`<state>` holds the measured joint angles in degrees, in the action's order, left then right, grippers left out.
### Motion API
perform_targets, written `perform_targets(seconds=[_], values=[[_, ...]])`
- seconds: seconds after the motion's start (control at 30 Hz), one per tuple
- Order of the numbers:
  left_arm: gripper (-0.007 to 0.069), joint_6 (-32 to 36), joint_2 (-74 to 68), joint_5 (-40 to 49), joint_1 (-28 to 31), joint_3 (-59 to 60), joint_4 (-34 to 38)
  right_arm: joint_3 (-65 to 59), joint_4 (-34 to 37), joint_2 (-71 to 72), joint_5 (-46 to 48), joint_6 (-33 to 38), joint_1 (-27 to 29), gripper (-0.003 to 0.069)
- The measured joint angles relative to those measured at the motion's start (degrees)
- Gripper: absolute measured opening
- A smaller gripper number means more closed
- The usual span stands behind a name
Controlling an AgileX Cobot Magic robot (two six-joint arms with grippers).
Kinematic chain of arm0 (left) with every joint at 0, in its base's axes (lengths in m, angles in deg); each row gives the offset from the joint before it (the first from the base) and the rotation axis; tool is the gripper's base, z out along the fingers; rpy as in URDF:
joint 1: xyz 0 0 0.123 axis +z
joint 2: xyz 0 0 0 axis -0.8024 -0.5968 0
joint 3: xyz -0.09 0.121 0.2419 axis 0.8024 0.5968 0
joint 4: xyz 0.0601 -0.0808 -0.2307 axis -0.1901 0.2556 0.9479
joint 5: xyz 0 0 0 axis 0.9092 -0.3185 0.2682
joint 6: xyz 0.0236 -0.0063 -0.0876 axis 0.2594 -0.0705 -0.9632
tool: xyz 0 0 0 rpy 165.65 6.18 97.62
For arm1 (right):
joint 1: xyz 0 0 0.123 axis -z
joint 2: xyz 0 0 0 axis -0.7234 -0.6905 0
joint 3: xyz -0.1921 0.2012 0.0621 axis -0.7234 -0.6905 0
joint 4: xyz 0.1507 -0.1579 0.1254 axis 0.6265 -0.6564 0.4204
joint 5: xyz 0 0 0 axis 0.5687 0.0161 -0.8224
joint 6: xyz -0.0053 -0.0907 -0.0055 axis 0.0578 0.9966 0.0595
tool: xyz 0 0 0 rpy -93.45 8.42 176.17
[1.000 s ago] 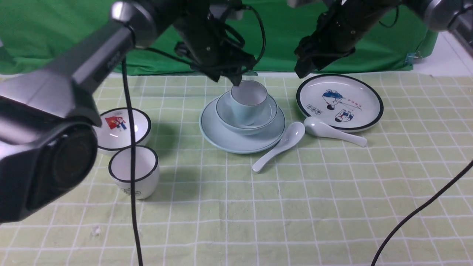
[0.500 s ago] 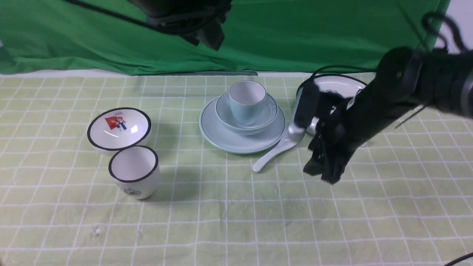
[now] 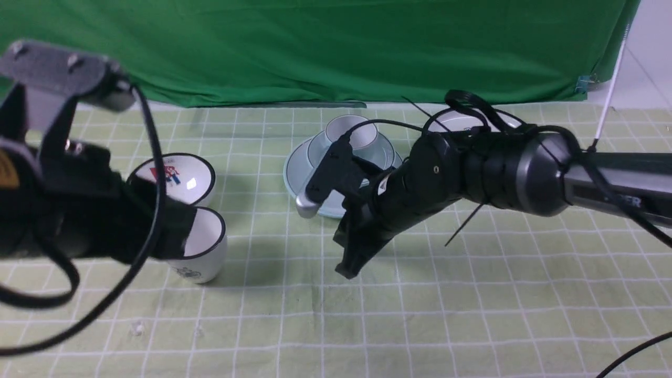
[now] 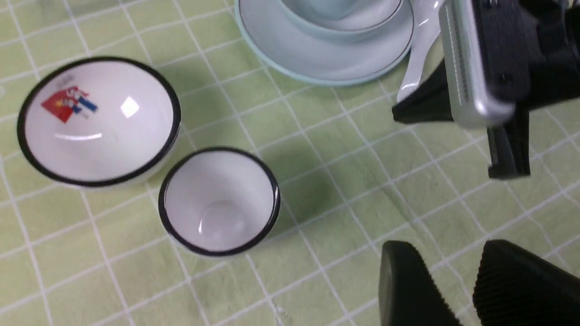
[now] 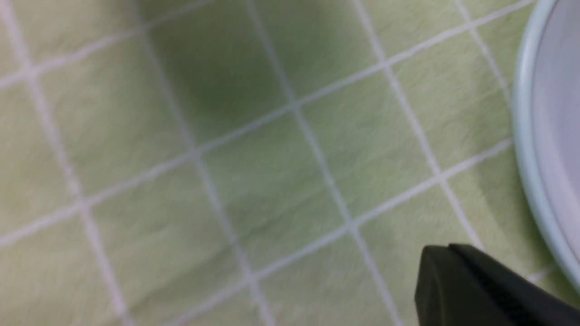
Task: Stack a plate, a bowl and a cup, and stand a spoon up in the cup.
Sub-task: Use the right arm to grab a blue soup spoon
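Note:
The pale blue-green plate (image 3: 294, 176) stands at mid-table with the bowl (image 3: 316, 149) on it and the cup (image 3: 353, 131) upright in the bowl. The left wrist view shows the plate (image 4: 317, 63), the bowl (image 4: 376, 22) and the cup's base (image 4: 317, 7). The spoon (image 4: 417, 63) lies on the cloth against the plate's edge; in the front view my right arm hides it. My right gripper (image 3: 347, 265) (image 5: 448, 253) is shut and empty, low over the cloth in front of the plate (image 5: 525, 149). My left gripper (image 4: 453, 280) is open and empty above the cloth.
A white black-rimmed bowl (image 3: 184, 168) (image 4: 97, 122) and a white black-rimmed cup (image 3: 207, 247) (image 4: 219, 201) stand at the front left, partly behind my left arm. The cartoon plate (image 3: 462, 121) shows behind my right arm. The whiter spoon is hidden. A green backdrop hangs behind.
My right arm has swung left and down across the front of the stack, covering both spoons. My left arm has risen at the front left, over the white cup.

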<state>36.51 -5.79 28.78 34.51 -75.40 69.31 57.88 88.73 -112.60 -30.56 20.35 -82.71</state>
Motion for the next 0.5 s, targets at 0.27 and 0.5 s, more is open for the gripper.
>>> perform_targets(seconds=[0.27,0.5], values=[[0.019,-0.1,0.7,-0.9,0.0,3.0,-4.0,1.9,-5.2,-2.0,0.1,-5.9,0.6,0.0009],[0.019,-0.1,0.7,-1.6,0.0,3.0,-6.0,2.1,-12.7,-2.2,5.9,-13.5,4.0,0.001]])
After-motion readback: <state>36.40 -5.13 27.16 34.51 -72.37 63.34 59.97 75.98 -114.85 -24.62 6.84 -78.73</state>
